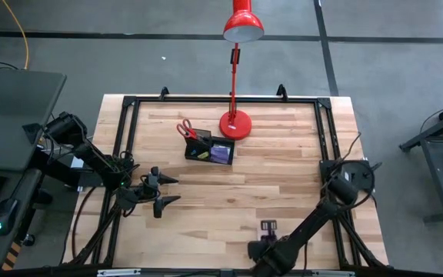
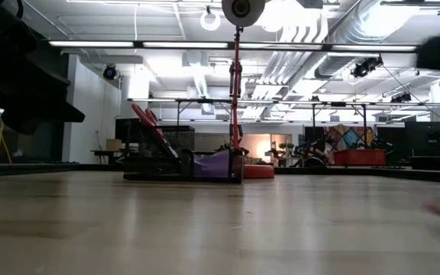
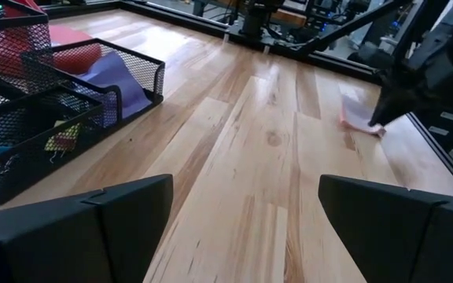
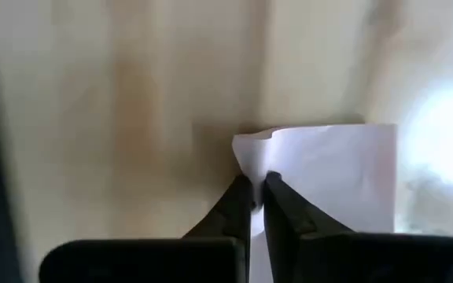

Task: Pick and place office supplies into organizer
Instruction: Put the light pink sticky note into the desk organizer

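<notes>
The black mesh organizer (image 1: 210,148) stands at the table's far middle, beside the red lamp's base. It holds red-handled scissors (image 1: 186,131) and a purple sticky-note pad (image 3: 115,79). A pale pink sticky-note pad (image 4: 333,177) lies near the table's near edge. My right gripper (image 1: 268,229) stands over it, shut on its edge; it also shows in the left wrist view (image 3: 377,119). My left gripper (image 1: 164,192) waits open at the table's left side, nothing between its fingers. My right gripper pinches the pink pad's edge (image 4: 259,167) between its two fingertips, close to a corner whose paper curls up (image 4: 250,144). The fingers come from above, pointing down. The rest of the pad lies flat on the table (image 3: 354,118).
The red desk lamp (image 1: 235,125) stands just right of the organizer, its head (image 1: 243,27) over the far edge. A black frame (image 1: 323,138) runs round the table. Bare wood lies between the pad and the organizer.
</notes>
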Robot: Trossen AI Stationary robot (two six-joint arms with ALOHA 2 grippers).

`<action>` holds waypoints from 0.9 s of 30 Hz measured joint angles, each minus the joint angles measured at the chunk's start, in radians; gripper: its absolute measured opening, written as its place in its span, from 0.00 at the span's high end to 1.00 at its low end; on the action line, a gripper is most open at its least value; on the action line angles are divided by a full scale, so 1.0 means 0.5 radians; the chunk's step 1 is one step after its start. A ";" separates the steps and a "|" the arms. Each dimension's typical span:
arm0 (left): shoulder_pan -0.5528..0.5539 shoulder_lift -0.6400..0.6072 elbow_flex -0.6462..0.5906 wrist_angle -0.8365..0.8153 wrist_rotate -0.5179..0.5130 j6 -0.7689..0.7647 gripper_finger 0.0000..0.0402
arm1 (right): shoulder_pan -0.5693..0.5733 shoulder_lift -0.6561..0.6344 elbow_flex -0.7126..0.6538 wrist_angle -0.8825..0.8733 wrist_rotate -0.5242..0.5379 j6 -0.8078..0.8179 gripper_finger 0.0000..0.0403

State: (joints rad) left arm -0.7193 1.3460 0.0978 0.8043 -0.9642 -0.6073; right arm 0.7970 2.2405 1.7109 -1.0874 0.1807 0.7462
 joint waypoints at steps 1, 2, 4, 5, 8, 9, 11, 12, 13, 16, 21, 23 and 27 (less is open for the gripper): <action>0.000 0.000 0.000 0.000 0.000 0.000 0.22 | 0.000 0.007 0.038 -0.054 0.066 -0.028 0.99; 0.000 0.001 0.000 0.000 0.001 0.000 0.22 | -0.002 0.013 0.075 -0.106 0.123 -0.055 1.00; 0.000 0.000 0.000 0.000 0.000 0.000 0.22 | -0.017 0.010 0.148 -0.168 0.229 -0.081 1.00; 0.000 0.000 0.000 0.001 0.000 0.000 0.22 | -0.030 0.005 0.178 -0.188 0.265 -0.094 1.00; -0.002 0.000 0.000 0.001 0.001 -0.001 0.22 | -0.067 0.003 0.204 -0.271 0.330 -0.144 1.00; -0.001 0.000 0.000 0.001 0.001 -0.004 0.22 | -0.081 0.003 0.205 -0.274 0.354 -0.177 1.00; -0.001 0.000 0.000 0.002 0.001 -0.006 0.22 | -0.109 0.003 0.210 -0.304 0.416 -0.236 1.00; -0.001 0.000 0.000 0.002 0.001 -0.006 0.22 | -0.129 0.003 0.209 -0.338 0.435 -0.248 1.00; -0.001 0.000 0.000 0.002 0.001 -0.006 0.22 | -0.150 0.003 0.207 -0.382 0.449 -0.252 1.00; -0.001 0.000 0.000 0.005 0.001 -0.006 0.22 | -0.223 0.002 0.207 -0.477 0.514 -0.299 1.00; -0.001 0.000 0.000 0.009 0.002 -0.006 0.22 | -0.365 -0.007 0.208 -0.530 0.691 -0.487 1.00; -0.001 0.000 0.000 0.009 0.002 -0.006 0.22 | -0.436 -0.022 0.210 -0.493 0.738 -0.579 1.00; -0.001 0.000 0.000 0.011 0.003 -0.006 0.22 | -0.569 -0.087 0.211 -0.373 0.882 -0.798 1.00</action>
State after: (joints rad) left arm -0.7197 1.3462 0.0978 0.8097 -0.9627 -0.6106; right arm 0.5124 2.1971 1.8164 -1.2740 0.6214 0.3470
